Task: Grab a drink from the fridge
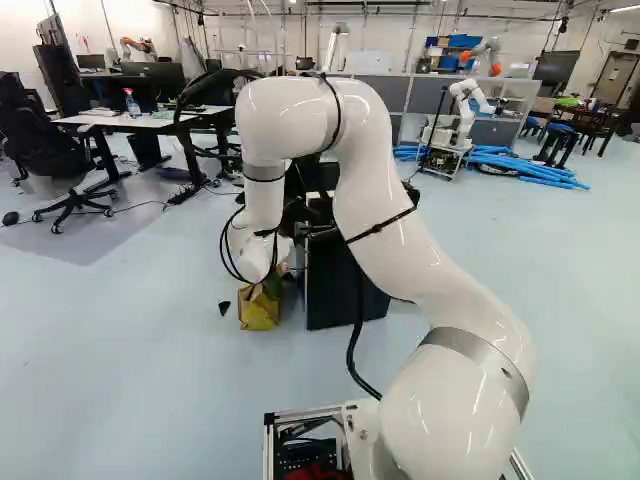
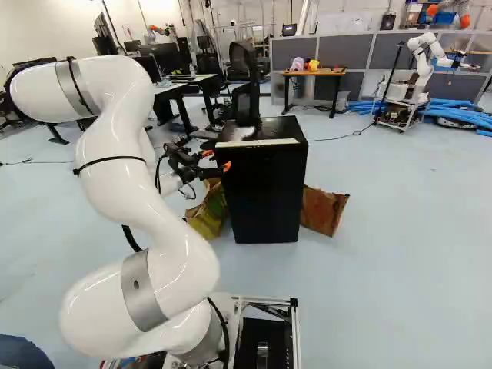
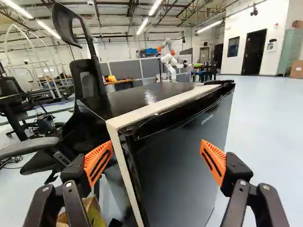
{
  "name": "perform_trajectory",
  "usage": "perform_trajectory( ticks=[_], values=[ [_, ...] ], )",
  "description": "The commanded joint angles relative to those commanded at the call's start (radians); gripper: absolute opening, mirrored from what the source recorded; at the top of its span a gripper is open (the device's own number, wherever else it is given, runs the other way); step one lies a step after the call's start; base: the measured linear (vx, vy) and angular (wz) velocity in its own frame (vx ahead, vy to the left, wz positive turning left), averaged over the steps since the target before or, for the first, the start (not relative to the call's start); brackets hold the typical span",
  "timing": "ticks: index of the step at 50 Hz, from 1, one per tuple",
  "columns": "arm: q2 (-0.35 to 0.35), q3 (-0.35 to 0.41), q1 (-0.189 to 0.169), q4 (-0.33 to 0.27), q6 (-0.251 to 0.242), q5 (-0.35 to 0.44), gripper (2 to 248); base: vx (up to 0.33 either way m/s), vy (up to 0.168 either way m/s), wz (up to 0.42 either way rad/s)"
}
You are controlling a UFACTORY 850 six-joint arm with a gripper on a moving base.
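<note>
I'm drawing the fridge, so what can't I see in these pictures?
- Whether the fridge has drinks inside: hidden behind its door, wrist view.
- The yellow bag's lower part: cut off by the edge, wrist view.
- Words on the desk's bottle: too small, left base view.

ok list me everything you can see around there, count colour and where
fridge: 1, black with a pale edge strip, ahead of the gripper
crumpled bag: 1, yellow-green, floor beside the fridge
cardboard: 1, brown, floor, other side of fridge
office chairs: several, black, behind fridge and by desks
desks: at least 2, pale tops, far left
monitors: several, black, on desks
bottle: 1, clear and blue, on a desk
partitions: several panels, grey, behind
tubes: several, blue, floor, far right
other robots: at least 3, white, background
arm: 1, white, rising from the base
gripper: 1, black, orange pads, open, before fridge
</note>
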Motion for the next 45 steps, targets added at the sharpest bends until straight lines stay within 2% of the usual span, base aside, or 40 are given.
perform_trajectory(
  ticks=[45],
  values=[
    [0.003, 0.006, -0.037, 0.0, 0.0, 0.028, 247, 0.0, 0.0, 0.0]
  ],
)
